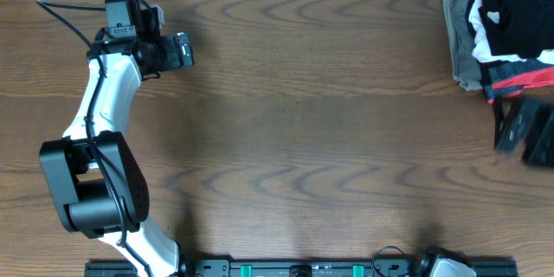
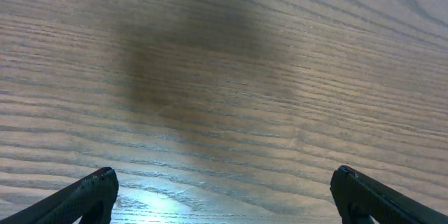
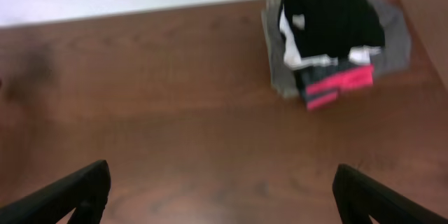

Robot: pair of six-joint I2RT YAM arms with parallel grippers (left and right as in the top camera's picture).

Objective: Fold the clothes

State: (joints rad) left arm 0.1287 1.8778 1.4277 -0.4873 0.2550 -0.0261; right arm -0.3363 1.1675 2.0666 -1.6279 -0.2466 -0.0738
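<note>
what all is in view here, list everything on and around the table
brown wood-grain table: one, brown, fills every view
stack of clothes: one stack, grey at the bottom with black, white and red on top; far right corner of the table
black base rail: one, black with green marks, along the near edge
black cable: one, black, runs from the left arm towards the far left corner
left arm: one, white and black, left side of the table
left gripper: one, black fingers, open over bare wood
right gripper: one, black fingers, open, just near of the stack; blurred in the overhead view
</note>
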